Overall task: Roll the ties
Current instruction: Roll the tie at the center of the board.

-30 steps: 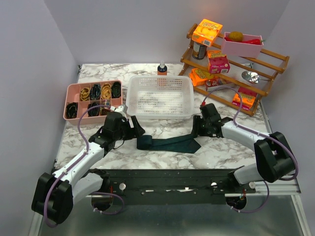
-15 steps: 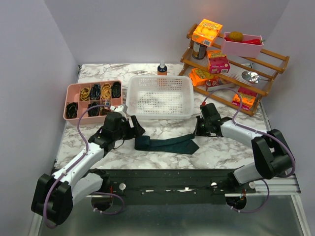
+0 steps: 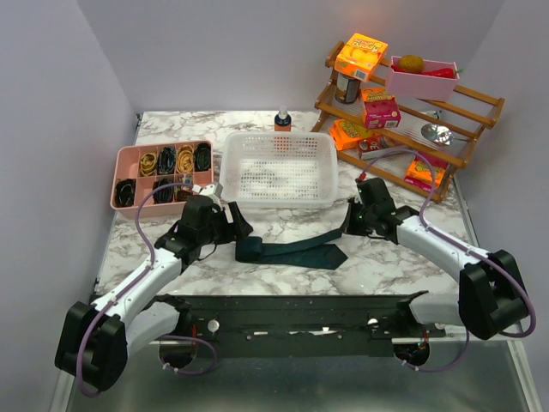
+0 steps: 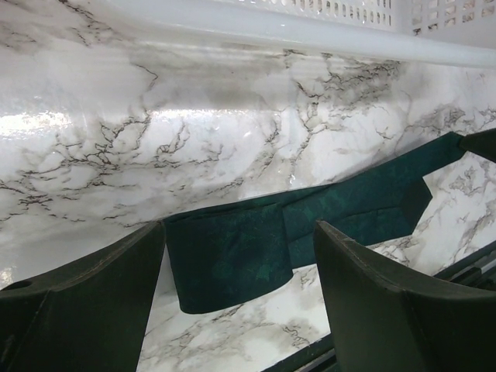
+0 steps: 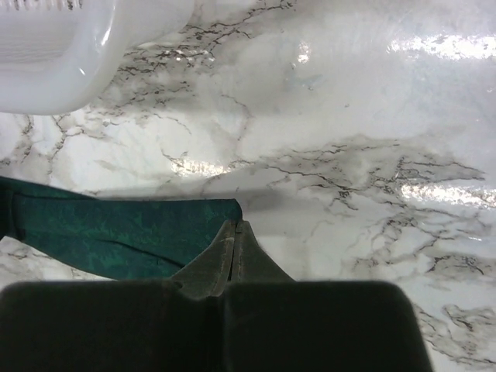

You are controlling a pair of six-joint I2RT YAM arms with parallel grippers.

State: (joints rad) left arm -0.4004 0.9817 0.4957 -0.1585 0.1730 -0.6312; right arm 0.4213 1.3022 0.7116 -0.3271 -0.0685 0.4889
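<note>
Teal tie (image 3: 287,251) seemingly in right claw (image 5: 234,234)

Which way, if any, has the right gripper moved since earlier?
Yes: the right gripper, pinching the tie, rose slightly, up from the table.

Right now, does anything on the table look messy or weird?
Only the tie: it lies crooked in front of the white basket, with its left end folded back over itself, not rolled. Nothing looks spilled or broken.
</note>
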